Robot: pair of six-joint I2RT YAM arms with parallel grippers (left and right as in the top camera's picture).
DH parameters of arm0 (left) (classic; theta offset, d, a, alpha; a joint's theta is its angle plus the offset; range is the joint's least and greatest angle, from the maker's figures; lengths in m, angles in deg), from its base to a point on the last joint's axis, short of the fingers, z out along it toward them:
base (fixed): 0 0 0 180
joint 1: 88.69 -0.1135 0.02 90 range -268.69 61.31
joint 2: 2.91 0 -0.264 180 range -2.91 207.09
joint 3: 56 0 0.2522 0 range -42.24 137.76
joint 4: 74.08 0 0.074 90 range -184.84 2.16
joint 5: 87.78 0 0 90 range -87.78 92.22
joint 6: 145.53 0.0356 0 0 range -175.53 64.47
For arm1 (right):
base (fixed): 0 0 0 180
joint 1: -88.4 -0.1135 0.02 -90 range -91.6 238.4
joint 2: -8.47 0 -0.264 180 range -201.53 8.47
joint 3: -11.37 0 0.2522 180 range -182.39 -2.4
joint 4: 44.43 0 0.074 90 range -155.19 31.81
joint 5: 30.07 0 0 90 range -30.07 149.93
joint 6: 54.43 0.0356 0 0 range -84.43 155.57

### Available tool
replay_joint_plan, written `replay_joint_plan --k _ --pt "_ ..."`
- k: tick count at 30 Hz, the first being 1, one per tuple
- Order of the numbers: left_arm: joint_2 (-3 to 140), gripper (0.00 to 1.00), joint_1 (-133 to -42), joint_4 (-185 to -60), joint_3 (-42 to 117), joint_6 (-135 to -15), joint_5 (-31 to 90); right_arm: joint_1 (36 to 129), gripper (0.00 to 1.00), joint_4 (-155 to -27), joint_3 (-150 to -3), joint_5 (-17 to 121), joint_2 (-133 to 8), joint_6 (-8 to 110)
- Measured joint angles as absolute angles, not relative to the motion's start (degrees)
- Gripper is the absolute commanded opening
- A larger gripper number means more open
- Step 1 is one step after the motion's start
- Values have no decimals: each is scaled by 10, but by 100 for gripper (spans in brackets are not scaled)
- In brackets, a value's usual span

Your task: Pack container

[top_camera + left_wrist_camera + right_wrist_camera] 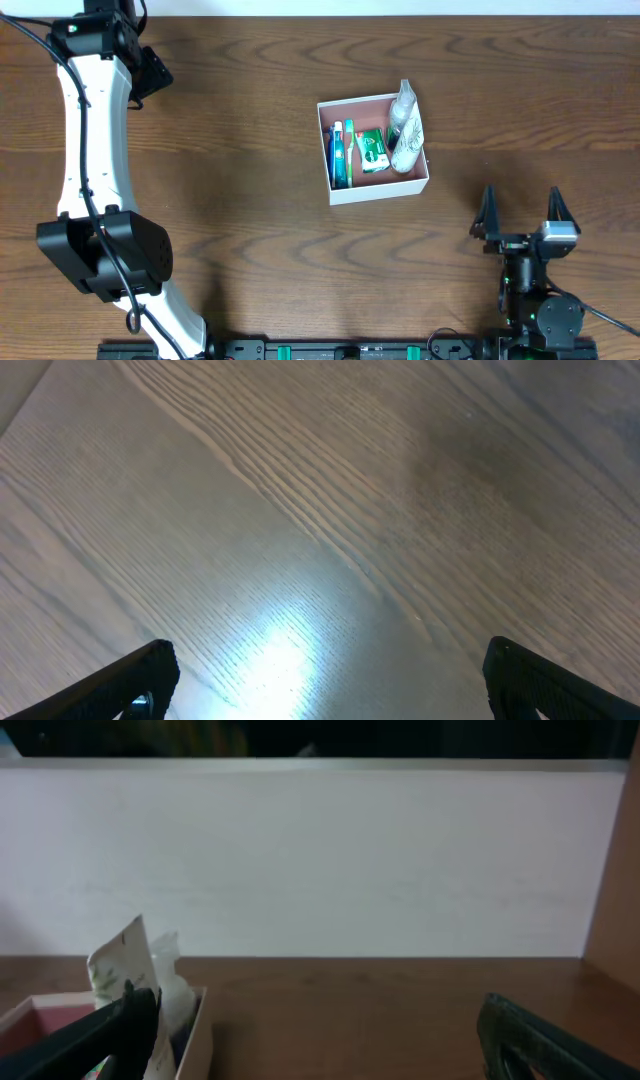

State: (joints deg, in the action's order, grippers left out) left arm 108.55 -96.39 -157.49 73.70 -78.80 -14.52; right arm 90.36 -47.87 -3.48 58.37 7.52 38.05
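Brown wood table [250, 150] holds white, pink-lined container [380, 192] packed with toiletries.

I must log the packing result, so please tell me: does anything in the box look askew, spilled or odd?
One thing: the white packet along the right wall of the container sticks up over the rim and past its far corner, instead of lying flat. The container sits slightly turned. Nothing looks spilled.
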Motion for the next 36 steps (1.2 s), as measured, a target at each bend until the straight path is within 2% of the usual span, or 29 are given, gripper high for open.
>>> replay_joint_plan --k 7,22,36 --pt "1086 98 -964 -1575 737 -788 -145 890 99 -489 -29 584 77 344" --pt "1086 98 -964 -1575 737 -788 -145 879 99 -617 -28 584 78 324" --pt "1086 98 -964 -1575 737 -788 -145 879 99 -621 -28 584 78 323"
